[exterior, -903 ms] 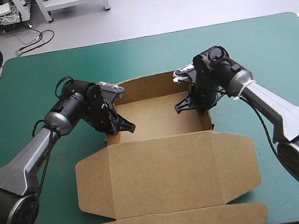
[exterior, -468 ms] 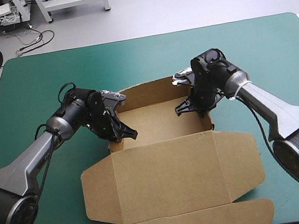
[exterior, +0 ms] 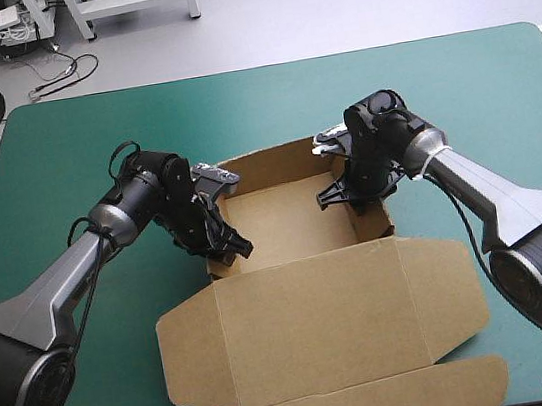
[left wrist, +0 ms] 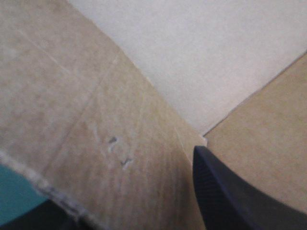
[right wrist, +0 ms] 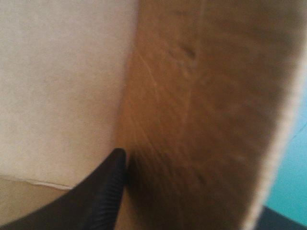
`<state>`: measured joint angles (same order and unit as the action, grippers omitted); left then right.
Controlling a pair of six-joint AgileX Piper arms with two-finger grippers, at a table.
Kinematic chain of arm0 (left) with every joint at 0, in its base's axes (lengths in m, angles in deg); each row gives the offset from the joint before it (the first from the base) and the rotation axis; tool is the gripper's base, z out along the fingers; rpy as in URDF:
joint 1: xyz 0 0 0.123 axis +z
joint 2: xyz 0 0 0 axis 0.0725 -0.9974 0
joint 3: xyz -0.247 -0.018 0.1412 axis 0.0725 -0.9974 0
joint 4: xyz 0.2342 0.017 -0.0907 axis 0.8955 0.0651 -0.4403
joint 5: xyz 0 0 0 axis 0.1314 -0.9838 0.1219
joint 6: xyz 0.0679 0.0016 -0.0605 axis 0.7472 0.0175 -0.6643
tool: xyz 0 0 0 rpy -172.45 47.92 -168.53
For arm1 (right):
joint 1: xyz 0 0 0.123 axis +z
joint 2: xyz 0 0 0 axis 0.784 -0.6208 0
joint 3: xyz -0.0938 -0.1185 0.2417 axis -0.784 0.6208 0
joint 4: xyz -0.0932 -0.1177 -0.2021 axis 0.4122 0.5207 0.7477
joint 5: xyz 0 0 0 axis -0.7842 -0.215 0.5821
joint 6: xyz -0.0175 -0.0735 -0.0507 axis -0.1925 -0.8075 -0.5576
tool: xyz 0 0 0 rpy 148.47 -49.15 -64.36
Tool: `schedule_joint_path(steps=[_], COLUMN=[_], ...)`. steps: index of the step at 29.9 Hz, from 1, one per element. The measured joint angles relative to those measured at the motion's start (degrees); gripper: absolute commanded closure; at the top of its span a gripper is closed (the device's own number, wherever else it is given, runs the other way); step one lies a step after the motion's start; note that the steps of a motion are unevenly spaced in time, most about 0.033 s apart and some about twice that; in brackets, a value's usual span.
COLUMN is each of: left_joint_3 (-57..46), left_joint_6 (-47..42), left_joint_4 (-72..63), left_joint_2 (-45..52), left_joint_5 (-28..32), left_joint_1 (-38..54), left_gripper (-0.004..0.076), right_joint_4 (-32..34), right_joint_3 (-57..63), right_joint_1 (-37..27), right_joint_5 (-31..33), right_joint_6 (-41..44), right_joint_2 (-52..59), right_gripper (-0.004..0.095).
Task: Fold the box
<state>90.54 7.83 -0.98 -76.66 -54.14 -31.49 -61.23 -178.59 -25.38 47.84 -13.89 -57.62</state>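
- The box (exterior: 317,318) lies in the middle of the desk (exterior: 60,142), toward its near edge. It is an open tray on the far side, walls raised, with the lid flat on the near side.
- The lid is one broad panel with a round-cornered flap at each side. A long front flap reaches the desk's near edge.
- The board is plain brown and matt, with crisp creases at the folds. The left wrist view shows faint score lines, two small dents and a rough, fibrous cut edge.
- The left jaws are opening around the tray's left wall. One black ribbed finger (left wrist: 225,191) is inside the tray, and the other is outside the wall, by the teal-green cover (left wrist: 12,199).
- The right jaws straddle the tray's right wall the same way. One finger (right wrist: 96,196) is inside and the other is just past the wall's edge.
- Compared with the earlier frames, the box has turned a little, so the fold between tray and lid now slants, its right end farther away.
- The left jaws and their wall have come nearer and rightward, while the right jaws sit about where they were.
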Motion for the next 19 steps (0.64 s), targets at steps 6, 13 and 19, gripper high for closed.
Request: schedule_joint_path(steps=[6, 13, 19], left_joint_3=[3.9, 5.2, 6.0], left_joint_6=[0.5, 0.1, -0.2], left_joint_4=[-0.3, 3.1, 3.7], left_joint_2=[0.0, 0.0, 0.0], left_joint_5=[-0.7, -0.8, -0.8], left_joint_1=[0.0, -0.1, -0.1], left_gripper=[0.0309, 0.0309, 0.0309], right_joint_4=[-2.2, -1.1, 0.0], right_joint_3=[0.0, -0.6, -1.6], right_joint_1=[0.0, 0.0, 0.0], right_joint_5=[-0.5, -0.9, -0.9], right_joint_6=[-1.0, -1.5, -1.9], right_joint_2=[0.0, 1.8, 5.0], right_gripper=[-0.0015, -0.0015, -0.0015])
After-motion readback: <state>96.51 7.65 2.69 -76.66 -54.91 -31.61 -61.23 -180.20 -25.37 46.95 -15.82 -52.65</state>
